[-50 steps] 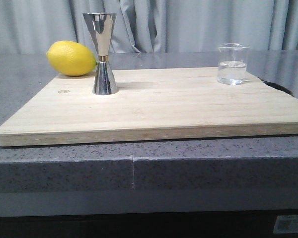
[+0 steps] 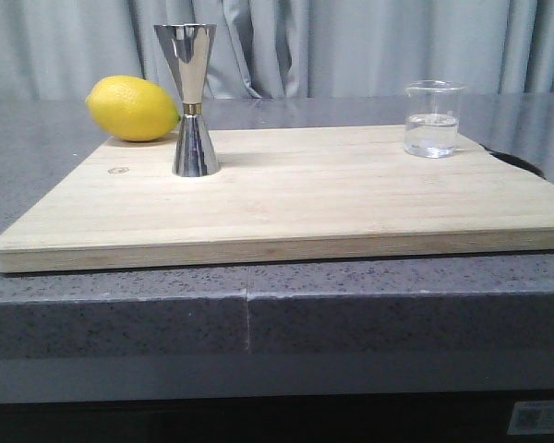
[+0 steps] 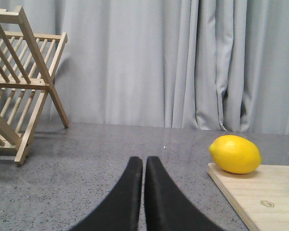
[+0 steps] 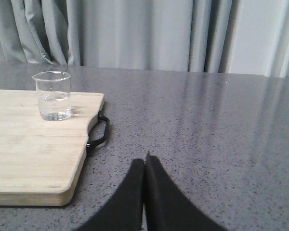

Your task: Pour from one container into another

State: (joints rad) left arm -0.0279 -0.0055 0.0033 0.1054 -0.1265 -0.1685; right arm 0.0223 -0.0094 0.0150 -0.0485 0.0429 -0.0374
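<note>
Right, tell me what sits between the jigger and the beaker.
Nothing: the front view shows only bare cutting board between the jigger and the beaker.

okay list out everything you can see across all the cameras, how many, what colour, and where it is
beaker: one, clear glass, part-filled with clear liquid, far right of the board
jigger: one, shiny steel with gold waist band, upright on the board's far left
lemon: one, yellow, at the board's far left corner, beside the jigger
cutting board: one, pale wood with a black handle on its right side, on the counter
counter: one, speckled grey
drying rack: one, wooden, on the counter left of the board
curtain: grey, behind the counter
left gripper: black, shut, empty, over the counter
right gripper: black, shut, empty, right of the board
</note>
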